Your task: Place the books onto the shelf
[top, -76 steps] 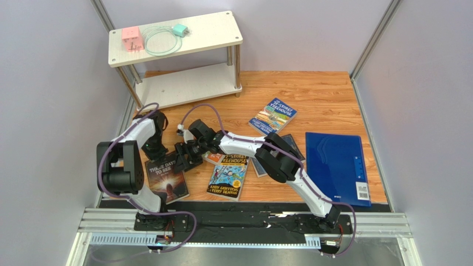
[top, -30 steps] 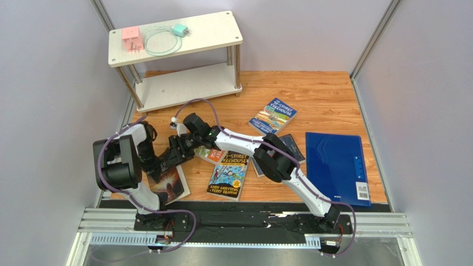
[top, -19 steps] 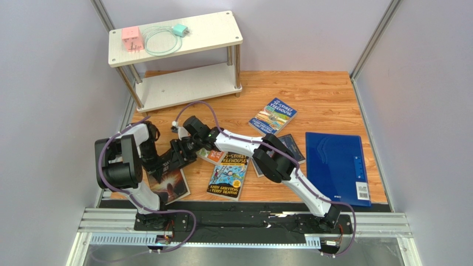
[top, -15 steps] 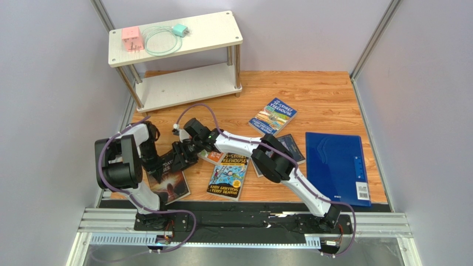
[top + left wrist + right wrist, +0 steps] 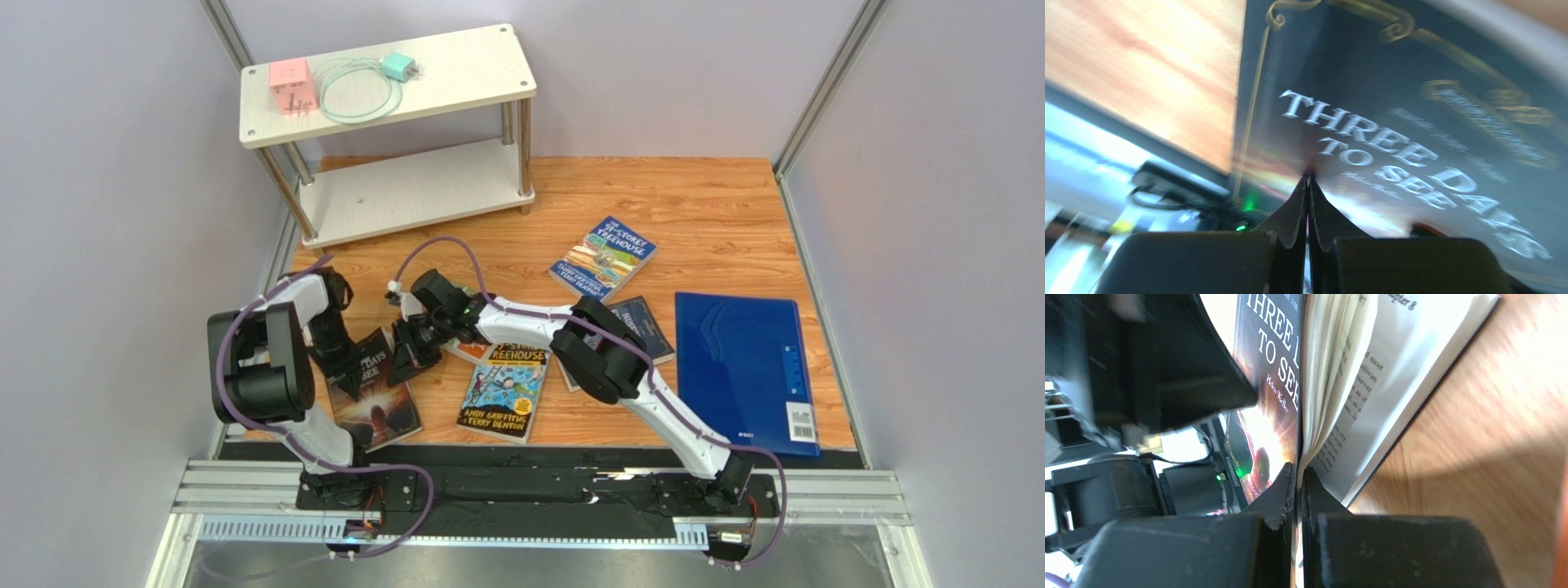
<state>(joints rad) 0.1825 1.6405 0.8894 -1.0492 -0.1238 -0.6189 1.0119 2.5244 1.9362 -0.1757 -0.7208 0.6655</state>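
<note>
The right gripper (image 5: 1296, 473), whose fingers stood half spread beside the dark brown paperback (image 5: 380, 398) titled "Three Days to See" a second ago, is now pressed together on that book's front cover. Seen from its wrist, the thin glossy cover and some front pages run down between the two black fingertips while the other white pages fan away to the right. It therefore pinches the cover and some front pages, not the whole book. From above, the book sits at the near left of the wooden tabletop (image 5: 699, 208). It no longer lies fully flat as it did a few seconds ago: its cover is lifted where the two arms meet. The left gripper (image 5: 1309, 184) is also clamped together, with nothing visible between its fingers, and its tips appear to rest against the face of the same cover. This looks like the start of picking up the first book. A hold on the cover and some pages would likely let the rest flop wide, so a fuller grasp probably has to follow. The small two-tier shelf of pale wood boards on thin metal legs (image 5: 417, 186) stands well apart at the far left, with no book on either board. The yellow-and-black paperback (image 5: 505, 387), the bright blue paperback (image 5: 602, 255) and the slate blue paperback (image 5: 643, 321) lie flat on the table.
</note>
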